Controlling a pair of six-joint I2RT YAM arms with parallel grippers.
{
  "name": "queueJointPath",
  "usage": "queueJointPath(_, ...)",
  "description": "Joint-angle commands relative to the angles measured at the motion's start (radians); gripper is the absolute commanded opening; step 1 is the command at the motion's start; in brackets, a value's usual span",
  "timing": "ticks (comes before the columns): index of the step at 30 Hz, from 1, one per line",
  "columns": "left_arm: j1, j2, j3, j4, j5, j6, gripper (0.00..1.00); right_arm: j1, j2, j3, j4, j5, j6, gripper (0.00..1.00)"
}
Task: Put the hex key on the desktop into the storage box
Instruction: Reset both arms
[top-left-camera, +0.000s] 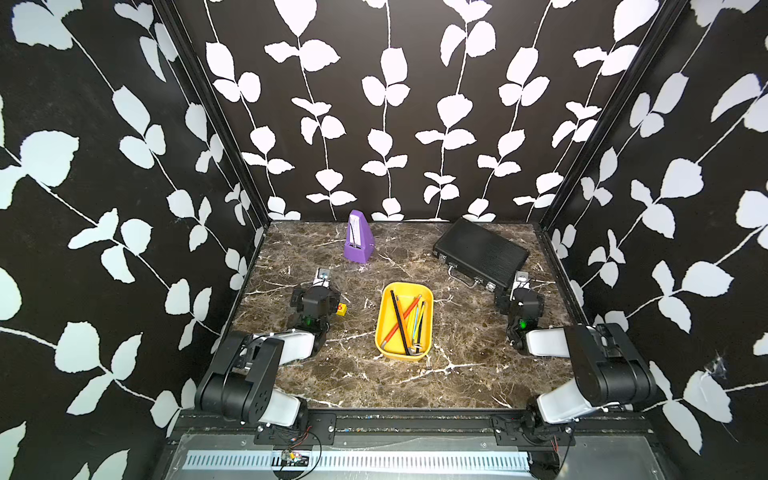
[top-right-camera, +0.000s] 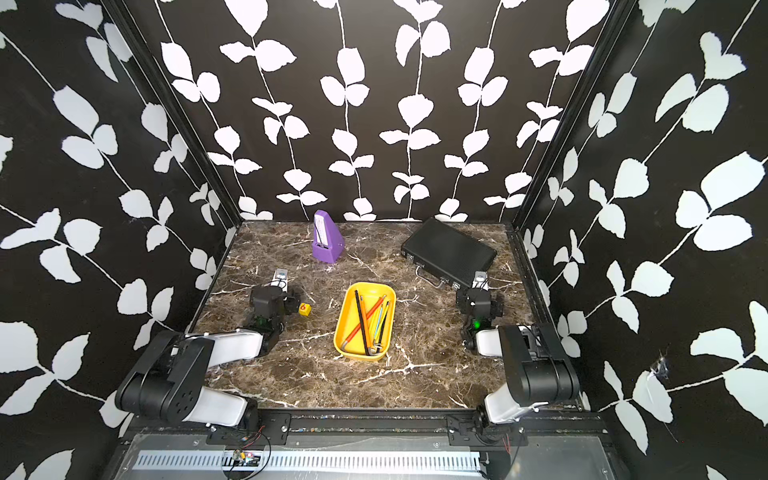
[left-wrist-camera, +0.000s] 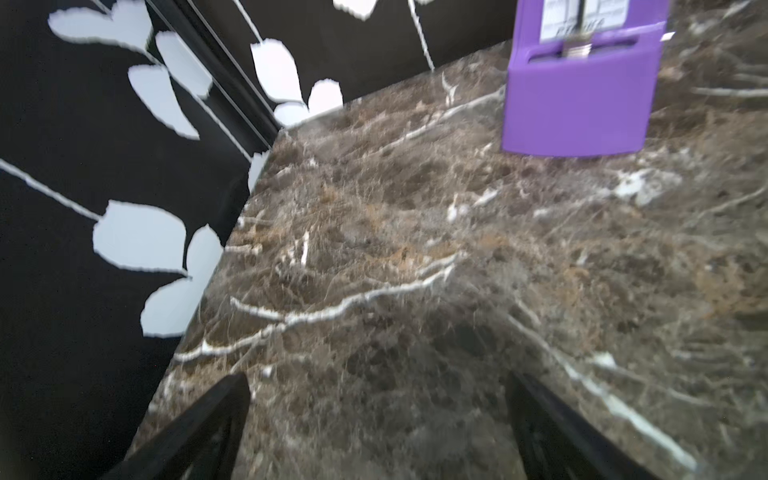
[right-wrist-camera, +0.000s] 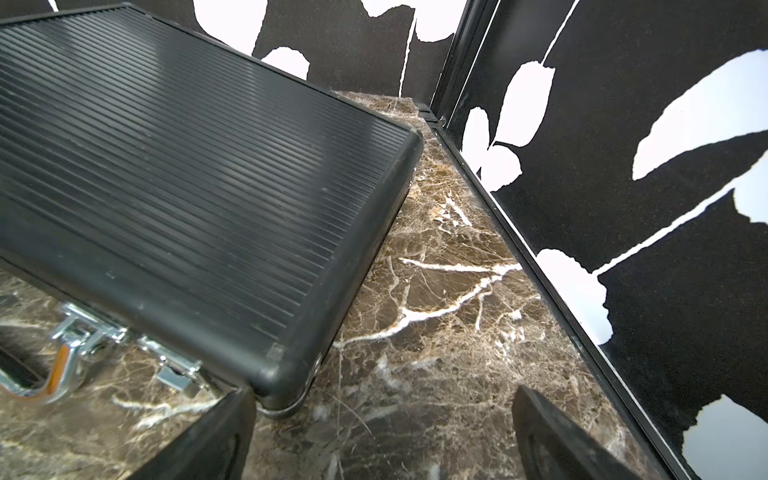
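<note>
- Top view first: the yellow storage box (top-left-camera: 400, 356) sits in the middle of the marbled counter (top-left-camera: 457, 374), between the two arms
- Inside it lie the hex keys (top-left-camera: 400, 322), a long black one crossing an orange one, with thinner yellow and blue ones alongside
- From the left wrist view, the left jaws stand wide: both dark fingers (left-wrist-camera: 199, 428) are well apart with only bare counter between them, and the purple metronome (left-wrist-camera: 582, 95) stands further off
- From the right wrist view, the right jaws gape just as wide and hold nothing; one of their fingers (right-wrist-camera: 208, 440) is just beside the near corner of the black briefcase (right-wrist-camera: 187, 166)
- A small yellow die (top-right-camera: 304, 308) rests on the counter just beside the left arm's wrist, apart from the box
</note>
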Motion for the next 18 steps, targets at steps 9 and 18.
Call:
queueJointPath(9,0.111,0.035,-0.059,0.217,0.147,-0.066,0.99,-0.007,-0.01,0.002,0.057,0.0,0.002,0.99)
queueJointPath(18,0.186,0.114,-0.013,0.229,0.236,-0.11,0.99,-0.007,-0.012,0.002,0.058,0.0,0.002,0.99)
